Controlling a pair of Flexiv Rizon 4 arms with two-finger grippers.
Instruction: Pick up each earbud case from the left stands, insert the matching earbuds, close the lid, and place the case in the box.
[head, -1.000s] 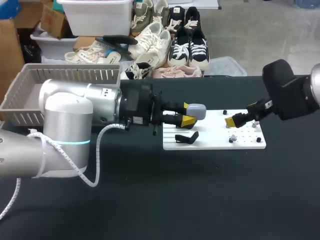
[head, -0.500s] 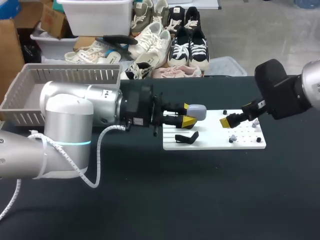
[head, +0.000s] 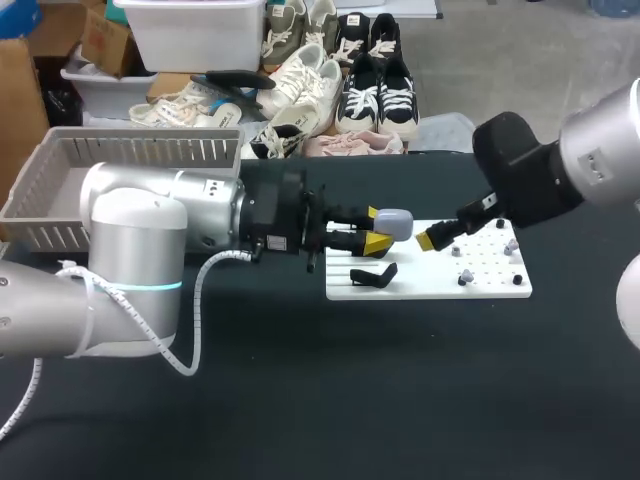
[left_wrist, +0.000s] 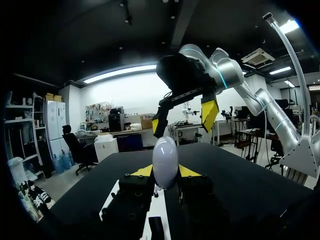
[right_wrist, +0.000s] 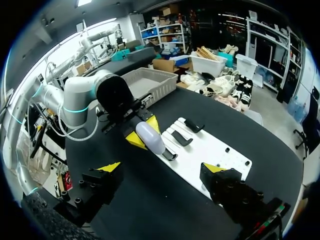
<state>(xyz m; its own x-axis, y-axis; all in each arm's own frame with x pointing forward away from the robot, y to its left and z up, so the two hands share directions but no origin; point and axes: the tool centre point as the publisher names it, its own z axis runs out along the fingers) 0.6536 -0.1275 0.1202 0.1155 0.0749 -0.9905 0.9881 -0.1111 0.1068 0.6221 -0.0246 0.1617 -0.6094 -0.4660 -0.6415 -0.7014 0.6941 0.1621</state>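
Two grippers hang over your bench (head: 300, 380): your left gripper (left_wrist: 165, 172) is clamped on the grey earbud case (left_wrist: 165, 159), and your right gripper (right_wrist: 161, 168) faces it, fingers apart.

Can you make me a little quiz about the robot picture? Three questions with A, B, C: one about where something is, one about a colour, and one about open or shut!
1. Where is the earbud case?
A. In a grey basket
B. Held in the left gripper
C. Lying flat on the black table

2. What colour is the board that the stands sit on?
A. Red
B. Green
C. White

3. How is the right gripper?
A. Open, holding nothing
B. Shut on the case
C. Shut on a shoe

Answers:
1 B: the left gripper clamps the case from both sides, above the board.
2 C: the board shows plain white in the head view.
3 A: its fingers stand far apart with nothing between them.
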